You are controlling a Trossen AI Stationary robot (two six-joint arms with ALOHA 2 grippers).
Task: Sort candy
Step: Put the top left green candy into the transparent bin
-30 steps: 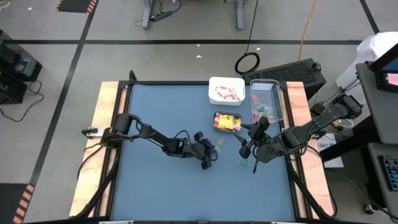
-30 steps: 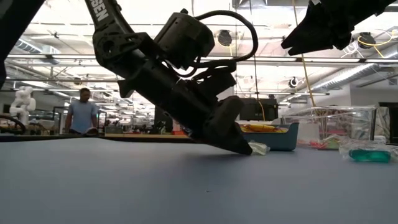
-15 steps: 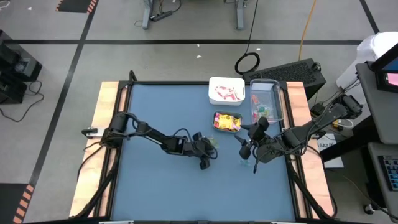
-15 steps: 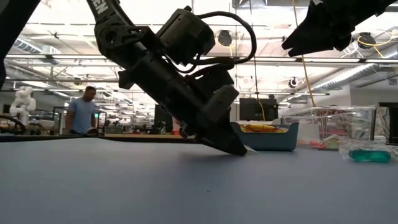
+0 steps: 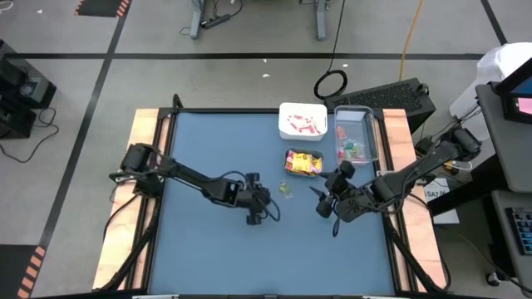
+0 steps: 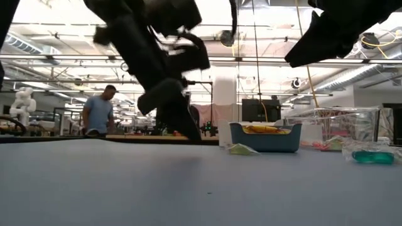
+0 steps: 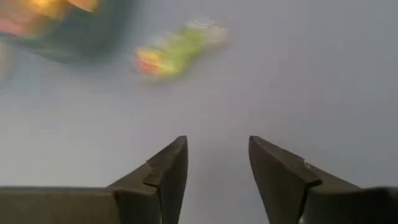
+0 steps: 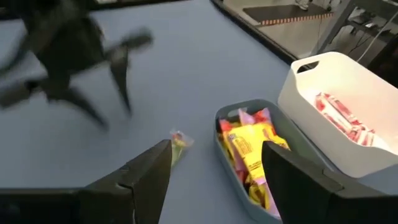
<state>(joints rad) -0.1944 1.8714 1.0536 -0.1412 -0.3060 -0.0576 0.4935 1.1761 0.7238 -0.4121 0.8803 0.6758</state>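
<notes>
Green candy [image 5: 285, 190] on table betw. pincers, nr teal tub [image 5: 304, 163].

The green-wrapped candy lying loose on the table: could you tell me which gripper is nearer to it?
Left. The left gripper hangs just beside the green-wrapped candy, open and empty; the right gripper sits slightly farther off on its other side.

In the left wrist view the green-wrapped candy [image 7: 177, 48] ahead of the left gripper [image 7: 217, 165] is a smear, its print unreadable, beside it a teal container [image 7: 59, 28] is cut off by the edge, blurred, its contents only orange blotches.
</notes>
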